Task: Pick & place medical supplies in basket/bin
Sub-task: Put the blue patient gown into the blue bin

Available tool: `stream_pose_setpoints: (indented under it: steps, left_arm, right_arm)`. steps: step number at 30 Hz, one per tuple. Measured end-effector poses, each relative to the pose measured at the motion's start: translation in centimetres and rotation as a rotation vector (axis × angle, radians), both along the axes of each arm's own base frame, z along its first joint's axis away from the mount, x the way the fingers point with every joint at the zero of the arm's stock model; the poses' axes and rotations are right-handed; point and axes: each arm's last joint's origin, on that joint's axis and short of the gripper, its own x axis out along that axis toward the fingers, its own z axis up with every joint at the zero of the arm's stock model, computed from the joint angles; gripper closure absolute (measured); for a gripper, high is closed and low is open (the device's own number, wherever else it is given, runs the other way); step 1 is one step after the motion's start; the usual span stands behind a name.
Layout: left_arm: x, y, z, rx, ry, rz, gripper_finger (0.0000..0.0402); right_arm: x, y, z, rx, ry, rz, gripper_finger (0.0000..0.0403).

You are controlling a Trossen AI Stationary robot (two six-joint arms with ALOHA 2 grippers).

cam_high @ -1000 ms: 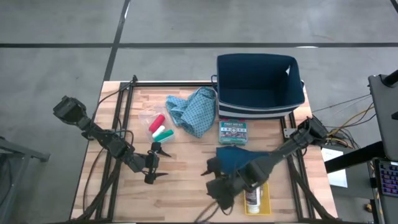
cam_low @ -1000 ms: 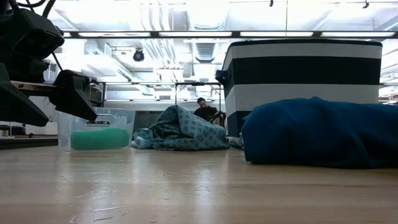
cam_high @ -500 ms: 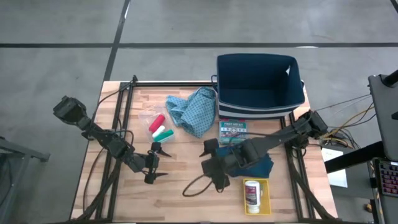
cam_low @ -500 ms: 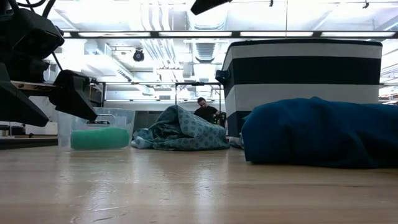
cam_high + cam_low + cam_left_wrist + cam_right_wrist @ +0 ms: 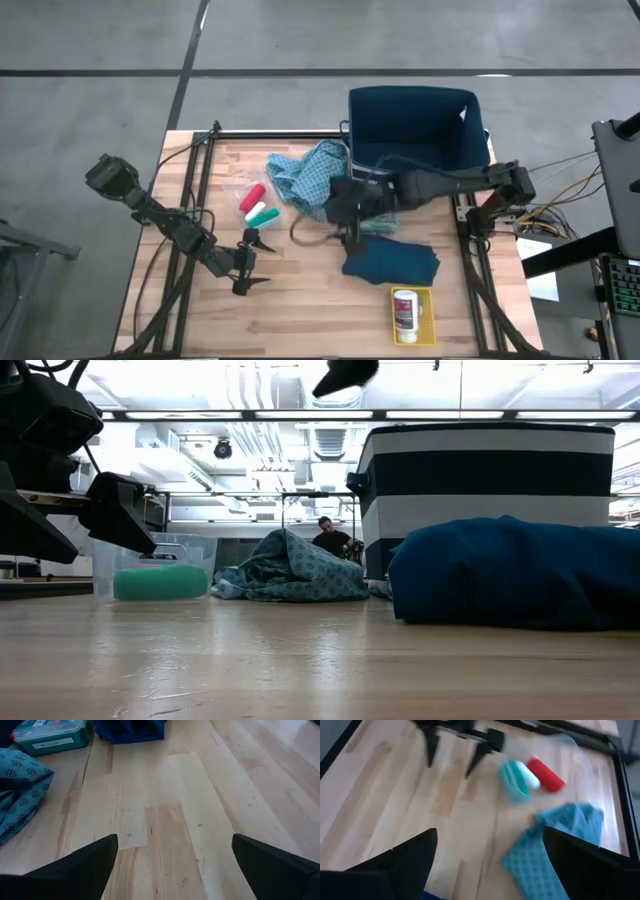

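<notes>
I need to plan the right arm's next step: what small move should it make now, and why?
Probably lower the right gripper onto the light-blue cloth. Its fingers are open and empty, it hangs high above the table beside that cloth, and its wrist view faces the cloth. The left gripper waits open over the table's left half.

Right arm stretched across table, hand (image 5: 347, 207) fingers spread, empty; left hand (image 5: 251, 262) low, fingers spread, idle.
</notes>
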Motion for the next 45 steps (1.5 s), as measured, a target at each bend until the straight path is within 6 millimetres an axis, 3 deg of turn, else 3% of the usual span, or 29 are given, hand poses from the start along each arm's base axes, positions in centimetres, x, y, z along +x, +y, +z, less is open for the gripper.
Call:
stream_pose_setpoints:
  steps: [5, 12, 26, 36, 45]
  left_arm:
    - [0.0, 0.0, 0.0, 0.0, 0.0, 0.001, 0.0003]
    - [0.0, 0.0, 0.0, 0.0, 0.0, 0.0, 0.0003]
    - [0.0, 0.0, 0.0, 0.0, 0.0, 0.0, 0.0003]
    - [0.0, 0.0, 0.0, 0.0, 0.0, 0.0, 0.0003]
    - [0.0, 0.0, 0.0, 0.0, 0.0, 0.0, 0.0003]
  right_arm:
    - [-1.0, -2.5, 0.0, 0.131, 0.096, -0.134, 0.0044]
    - [-2.6, -3.3, -1.6, 0.182, 0.294, -0.399, 0.0044]
    - [-3.6, -0.5, -1.9, 0.115, 0.31, -0.474, 0.0005]
    - [-4.9, 2.3, -2.7, 0.078, 0.372, -0.453, 0.0003]
    - [-6.0, 4.2, -4.7, 0.029, 0.438, -0.441, 0.0003]
